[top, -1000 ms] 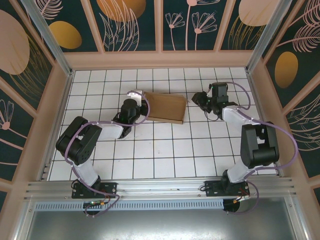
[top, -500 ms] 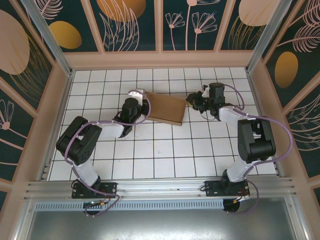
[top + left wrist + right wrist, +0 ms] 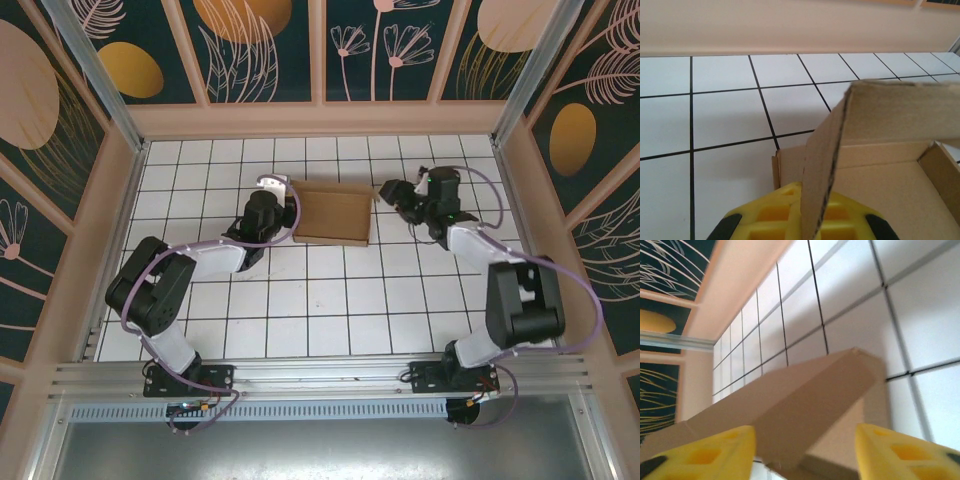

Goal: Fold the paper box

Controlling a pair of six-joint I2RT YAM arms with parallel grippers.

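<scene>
Midway through raising walls on the paper box (image 3: 335, 213), upper centre of the overhead frame on the tiled surface (image 3: 300, 320), with left gripper (image 3: 284, 210) jaws pinching its left wall and right gripper (image 3: 388, 192) jaws parted just off its right corner; next, probably closing there and tucking that flap inward.

Brown paper box (image 3: 333, 214), half-folded, walls upright, open-topped

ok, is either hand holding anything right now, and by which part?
The left hand is shut on the paper box, pinching the upright wall at its left end. The right hand is open just clear of the box's right end and grips nothing.
</scene>
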